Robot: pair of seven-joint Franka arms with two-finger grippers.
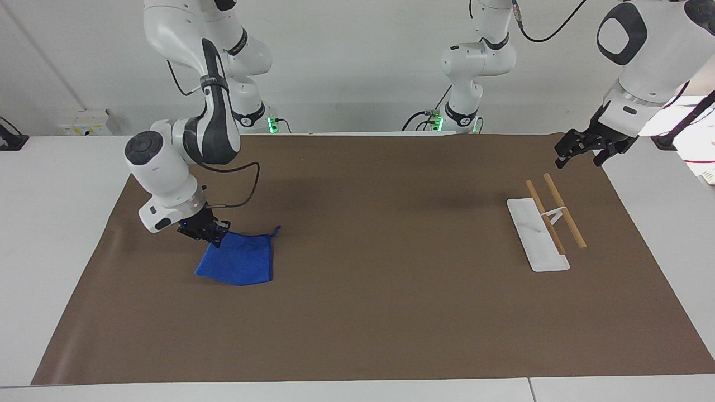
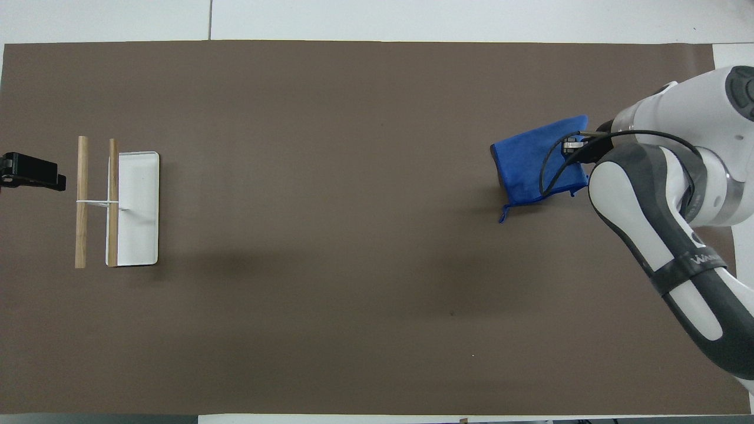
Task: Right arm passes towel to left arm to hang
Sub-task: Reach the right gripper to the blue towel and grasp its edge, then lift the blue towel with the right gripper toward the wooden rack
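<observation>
Towel (image 1: 239, 259) (image 2: 539, 165) hung from our right gripper (image 1: 208, 233) (image 2: 574, 144) at the left of the facing frame, its fingers pinching one corner while the cloth's lower edge rested on the brown mat (image 1: 357, 312) covering the tabletop (image 1: 50, 223). Our left gripper (image 1: 581, 149) (image 2: 29, 172) waited in the air at the upper right of the facing frame, over the mat beside the wooden rack (image 1: 550, 220) (image 2: 97, 203); its fingers were spread wide open.
</observation>
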